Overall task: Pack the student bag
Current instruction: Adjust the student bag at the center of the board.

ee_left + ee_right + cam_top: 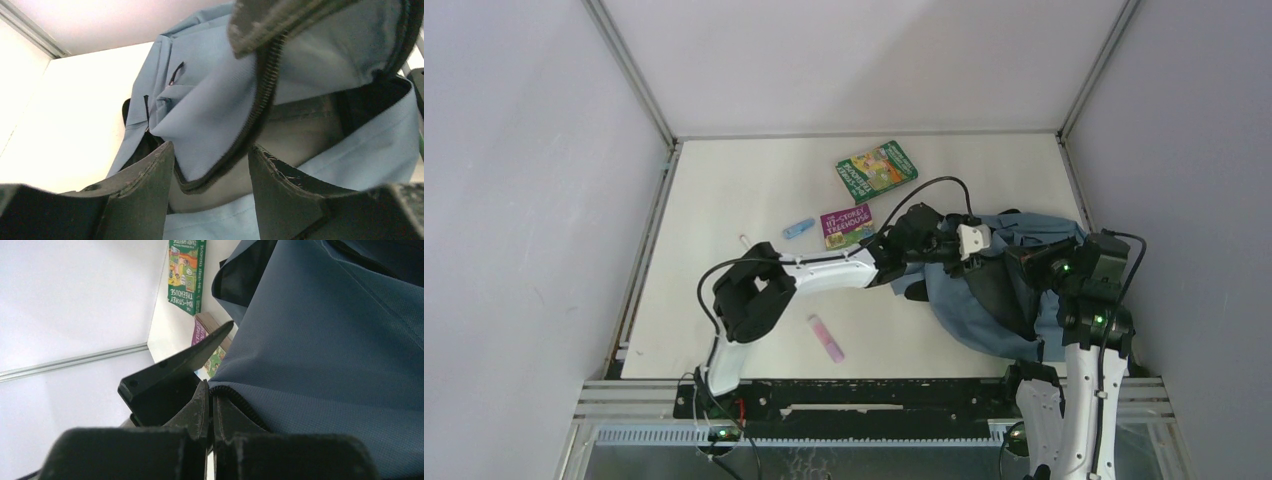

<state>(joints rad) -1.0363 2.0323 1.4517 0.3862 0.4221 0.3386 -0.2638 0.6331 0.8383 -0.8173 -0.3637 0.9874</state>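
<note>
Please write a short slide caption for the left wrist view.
Open left gripper astride the zipper-edged flap of the blue student bag.

The left arm (824, 272) stretches rightward, left end effector (210, 149) jaws apart; right end effector (209, 400) looks pressed shut.

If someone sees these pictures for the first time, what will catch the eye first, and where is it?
The dusty-blue student bag lies at the right side of the table, with both arms meeting over it. The right hand is shut on its zip edge, while the left hand stands open around the flap's zip edge. Farther back, a green book and a purple book lie on the table.
</note>
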